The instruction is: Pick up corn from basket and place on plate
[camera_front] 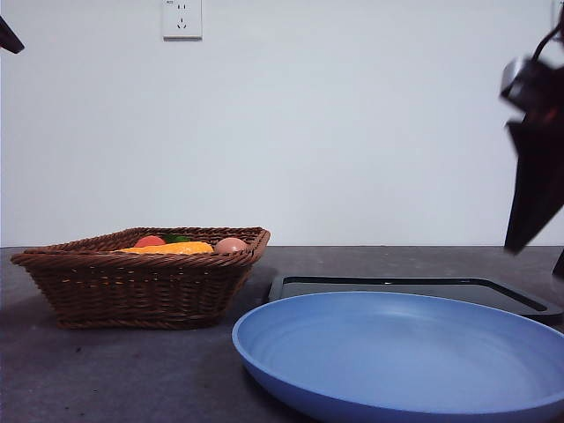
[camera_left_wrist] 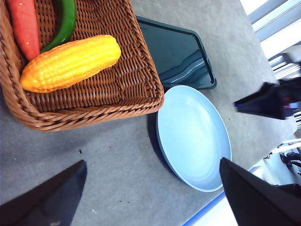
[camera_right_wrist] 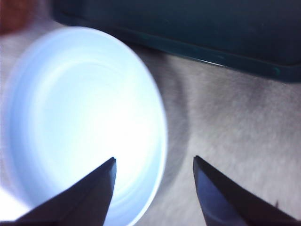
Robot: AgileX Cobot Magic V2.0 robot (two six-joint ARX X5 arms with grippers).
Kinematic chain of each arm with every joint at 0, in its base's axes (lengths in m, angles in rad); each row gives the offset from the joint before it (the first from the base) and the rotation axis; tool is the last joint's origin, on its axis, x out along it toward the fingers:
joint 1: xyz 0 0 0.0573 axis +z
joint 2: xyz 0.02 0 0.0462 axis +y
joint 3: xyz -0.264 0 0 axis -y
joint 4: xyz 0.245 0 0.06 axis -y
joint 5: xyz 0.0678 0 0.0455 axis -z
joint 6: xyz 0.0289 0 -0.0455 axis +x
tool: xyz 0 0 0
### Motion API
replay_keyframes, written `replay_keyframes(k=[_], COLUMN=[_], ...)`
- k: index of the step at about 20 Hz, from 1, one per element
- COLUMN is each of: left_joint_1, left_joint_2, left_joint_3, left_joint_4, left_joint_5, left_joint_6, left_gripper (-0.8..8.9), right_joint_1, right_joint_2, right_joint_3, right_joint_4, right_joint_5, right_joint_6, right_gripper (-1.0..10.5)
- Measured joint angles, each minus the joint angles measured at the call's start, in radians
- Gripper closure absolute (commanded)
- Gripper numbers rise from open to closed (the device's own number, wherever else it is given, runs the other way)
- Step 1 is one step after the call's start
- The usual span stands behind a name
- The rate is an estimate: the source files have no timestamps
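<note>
The corn (camera_left_wrist: 70, 63), an orange-yellow bumpy cob, lies on its side in the brown wicker basket (camera_left_wrist: 141, 89), beside a red item and a green one. In the front view the corn (camera_front: 172, 248) shows just over the rim of the basket (camera_front: 141, 286) at the left. The light-blue plate (camera_front: 405, 352) sits empty at the front right. My left gripper (camera_left_wrist: 152, 161) hovers open above the table near the basket and the plate (camera_left_wrist: 193, 136). High at the right, my right gripper (camera_front: 529, 203) hangs open over the plate's edge (camera_right_wrist: 80, 122), holding nothing.
A flat black tray (camera_front: 414, 289) lies behind the plate, close to the basket's right side. A round peach-coloured item (camera_front: 231, 245) and a red one (camera_front: 150, 241) also sit in the basket. A white wall with a socket stands behind the table.
</note>
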Motion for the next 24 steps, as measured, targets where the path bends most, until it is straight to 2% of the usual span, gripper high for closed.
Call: replay_keyframes(k=[9,12,14,18,24], left_joint_1=[0.000,0.000,0.000,0.000,-0.086], left_joint_2=[0.000,0.000,0.000,0.000,0.083], left_joint_3=[0.000,0.000,0.000,0.000,0.097], left_joint_4=[0.001,0.001,0.001,0.001,0.004], left_joint_5=[0.000,0.000,0.000,0.000,-0.154], left_joint_6=[-0.003,-0.003,-0.003,0.002,0.080], left_gripper=[3.57,3.57,3.57,3.58,3.58], right_joint_1=[0.069,0.086,0.092,0.091,0.084], right_joint_2=[0.179,0.217,0.221,0.220,0.114], right_joint_3=[0.000,0.000,0.000,0.002,0.099], right_joint_4=[0.108,0.123,0.132,0.129,-0.006], right_joint_5=[0.019,0.018,0.018,0.014,0.014], right_joint_6=[-0.001,0.000,-0.001,-0.001,-0.004], right_gripper=[7.3,8.4,9.5,9.4,9.4])
